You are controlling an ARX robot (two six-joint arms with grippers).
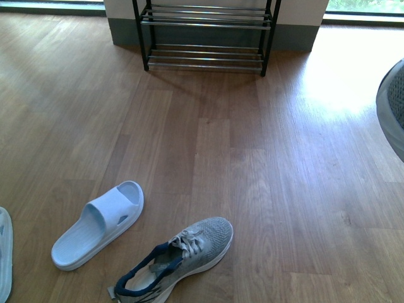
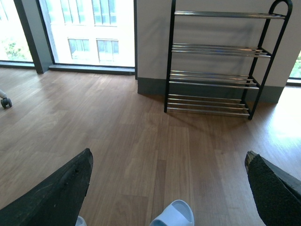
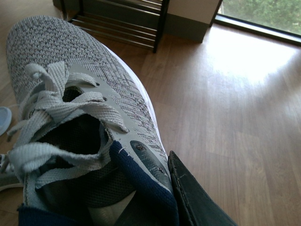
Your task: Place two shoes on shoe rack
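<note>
- The right gripper (image 3: pixel 171 188) is clamped on the held sneaker (image 3: pixel 80 80) at its navy heel collar. 1 black finger (image 3: pixel 197 202) lies against the outside; its partner is hidden, presumably inside the opening. In the front view this shoe shows at the right edge, off the floor (image 1: pixel 252 158).
- It looks light. The knit upper is soft and the padded collar will give, so the toe, reaching well out from the grip, may sag or swing. The white sole is likely the stiffest part.
- The left gripper (image 2: pixel 168 157) hangs above the floor with its fingers wide apart — nothing between them.
- The floor sneaker (image 1: pixel 177 259) rests on its sole near the floor's near edge, toe pointing away and to the right. Its heel collar opens toward the robot, so the same collar hold should suit it.
- A pale blue slipper (image 1: pixel 98 224) lies just beside it on the left, not touching; a second slipper (image 1: pixel 3 252) shows at the left edge.
- Beyond them the boards are bare — nothing blocks the way.
- The shoe rack (image 1: pixel 205 38) stands against the far wall, its visible tiers unloaded. Its thin chrome bars look slick, so a sole should span 2 or more.
</note>
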